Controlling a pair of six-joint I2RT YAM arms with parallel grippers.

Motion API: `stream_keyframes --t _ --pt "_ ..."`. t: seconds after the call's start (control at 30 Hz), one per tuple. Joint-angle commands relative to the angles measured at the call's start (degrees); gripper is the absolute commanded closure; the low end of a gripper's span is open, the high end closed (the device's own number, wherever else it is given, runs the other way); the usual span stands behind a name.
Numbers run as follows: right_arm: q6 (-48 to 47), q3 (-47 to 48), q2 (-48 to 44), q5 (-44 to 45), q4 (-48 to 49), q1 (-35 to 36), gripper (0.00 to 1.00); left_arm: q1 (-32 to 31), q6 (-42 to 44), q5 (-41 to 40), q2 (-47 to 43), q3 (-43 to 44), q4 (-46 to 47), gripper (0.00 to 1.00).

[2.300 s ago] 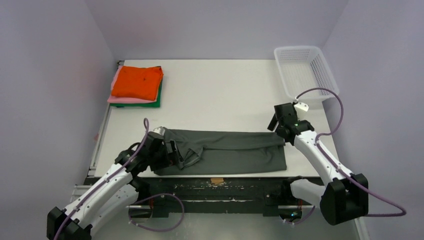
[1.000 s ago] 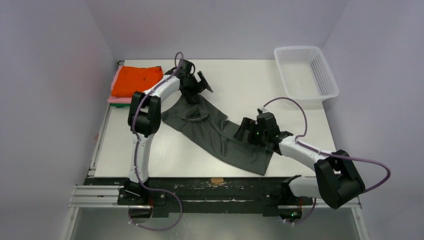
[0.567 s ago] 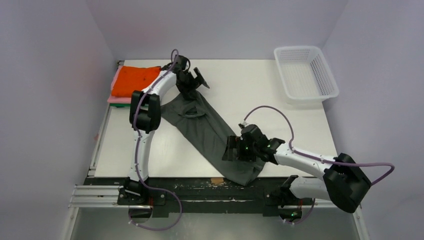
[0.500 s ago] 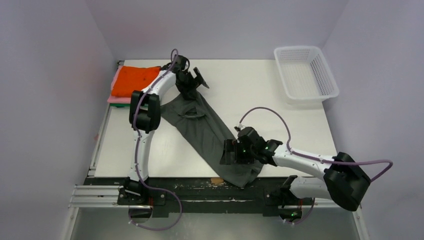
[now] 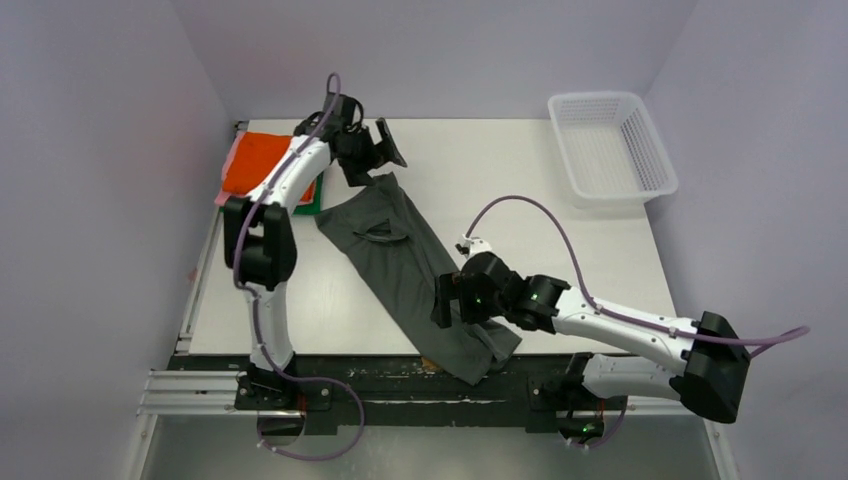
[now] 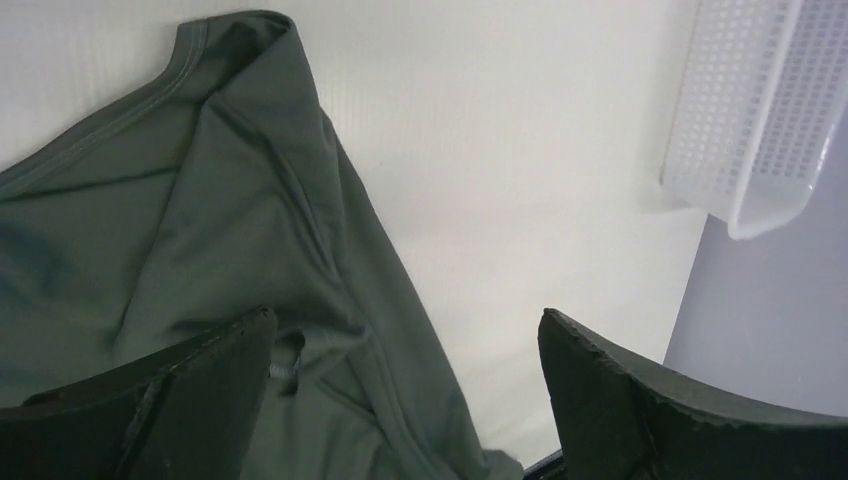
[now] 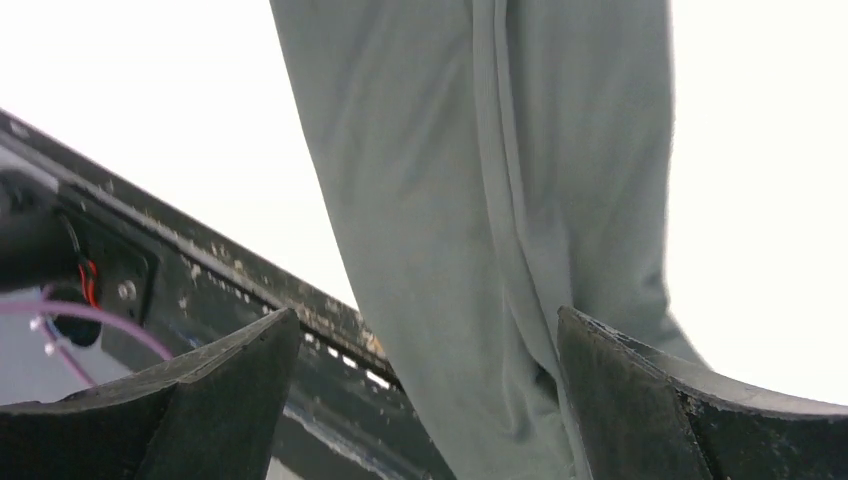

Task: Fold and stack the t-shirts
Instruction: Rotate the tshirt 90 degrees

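The dark grey t-shirt lies as a long folded strip running diagonally from back left to front right, and its lower end hangs over the table's front edge. My left gripper is open and empty just above the strip's far end; in the left wrist view the shirt lies below the left finger. My right gripper is open over the strip's lower part; in the right wrist view the shirt runs between the spread fingers. The folded orange, pink and green t-shirts are stacked at the back left, partly hidden by my left arm.
A white mesh basket stands at the back right corner and also shows in the left wrist view. The black front rail runs under the shirt's lower end. Purple cables loop above both arms.
The shirt has swung from lying along the front edge to a steep diagonal. My left gripper has moved back and slightly right, off the shirt's end. My right gripper has moved left onto the lower part.
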Motion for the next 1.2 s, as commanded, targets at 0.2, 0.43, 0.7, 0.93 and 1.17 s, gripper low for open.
stream_keyframes --t 0.2,0.43,0.7,0.93,1.17 --pt "-14.87 14.48 2.73 16.32 4.38 -5.16 0.01 -1.71 1.45 -14.54 -46.05 -43.77 10.73 0.0" --pt "-28.83 33.88 24.06 1.65 8.08 -12.48 0.01 -7.5 -4.64 -25.01 -70.09 -65.56 2.19 0.0" --pt "-41.69 64.45 56.12 -0.14 0.17 -12.21 0.05 -7.68 -8.94 -26.16 -87.59 -78.02 -6.8 0.0" --pt "-50.19 79.97 74.32 -4.07 -3.7 -9.94 0.05 -7.78 -9.71 -24.22 -89.3 -79.8 -5.65 0.0" --pt "-45.78 79.0 79.84 1.65 -3.36 -11.59 0.04 -7.72 -9.54 -25.77 -88.74 -79.14 -6.27 0.0"
